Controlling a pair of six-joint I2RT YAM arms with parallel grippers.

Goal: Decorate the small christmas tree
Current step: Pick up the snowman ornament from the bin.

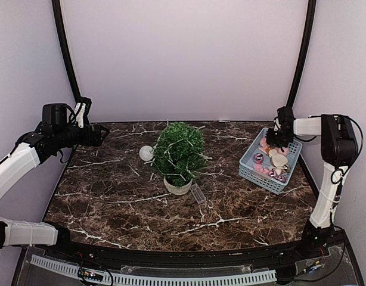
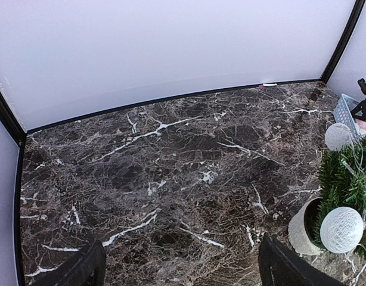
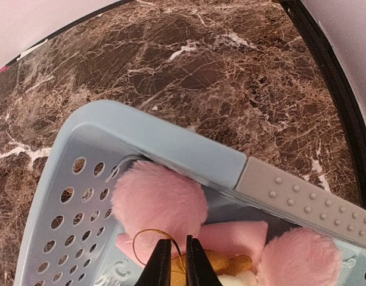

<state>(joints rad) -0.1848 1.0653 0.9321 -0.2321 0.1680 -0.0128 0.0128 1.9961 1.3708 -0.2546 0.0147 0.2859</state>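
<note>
The small christmas tree (image 1: 179, 152), bushy dark green in a pale round pot, stands mid-table; its edge shows in the left wrist view (image 2: 349, 182) with a white yarn ball (image 2: 341, 229) hanging low on it. The blue basket (image 1: 252, 162) at the right holds pink pom-poms (image 3: 159, 199) and other ornaments. My right gripper (image 1: 277, 140) is down inside the basket, its fingertips almost together (image 3: 177, 253) around a thin gold hanging loop (image 3: 148, 235) in front of a pom-pom. My left gripper (image 1: 102, 134) hovers at the far left, open wide and empty (image 2: 183, 268).
A second white ball (image 1: 146, 153) sits by the tree's left side and also shows in the left wrist view (image 2: 338, 136). A small clear plastic piece (image 1: 198, 193) lies right of the pot. The dark marble table (image 1: 111, 196) has black rails at its edges.
</note>
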